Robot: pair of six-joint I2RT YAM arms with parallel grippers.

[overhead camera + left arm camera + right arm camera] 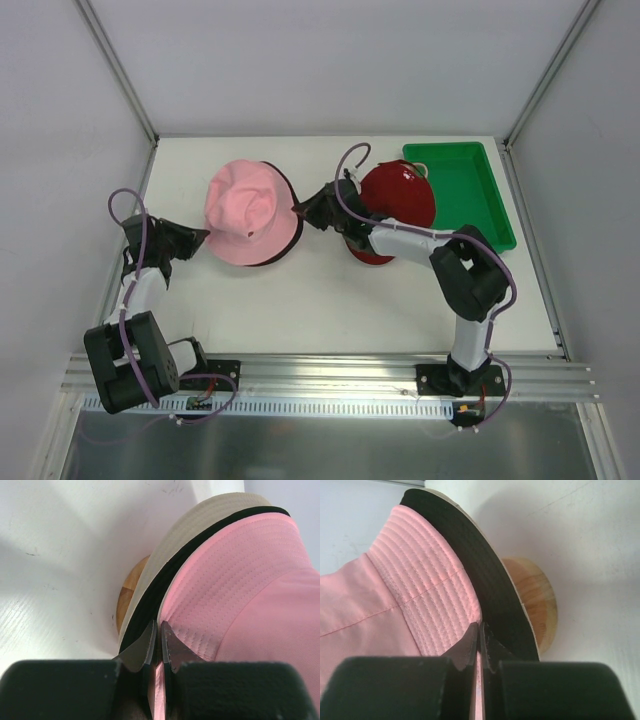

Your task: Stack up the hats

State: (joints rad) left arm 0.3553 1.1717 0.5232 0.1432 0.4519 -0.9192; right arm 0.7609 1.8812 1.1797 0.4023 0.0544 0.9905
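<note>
A pink hat (248, 208) lies on top of a pile left of the table's middle. Under its brim (235, 580) show a black hat (200, 540) and a cream bucket hat (205, 512). My left gripper (203, 236) is shut on the pink brim at the pile's left edge; pink cloth shows between its fingers (160, 626). On the pile's right edge, my right gripper (301, 212) pinches the same pink brim (425, 575), with the black hat (490, 580) just beneath it. A red cap (400, 200) sits to the right, partly behind the right arm.
A round wooden stand (127, 597) carries the pile, and its edge (537, 597) also shows below the black brim. A green tray (462, 190) lies at the back right beside the red cap. White walls close in the table's back and sides.
</note>
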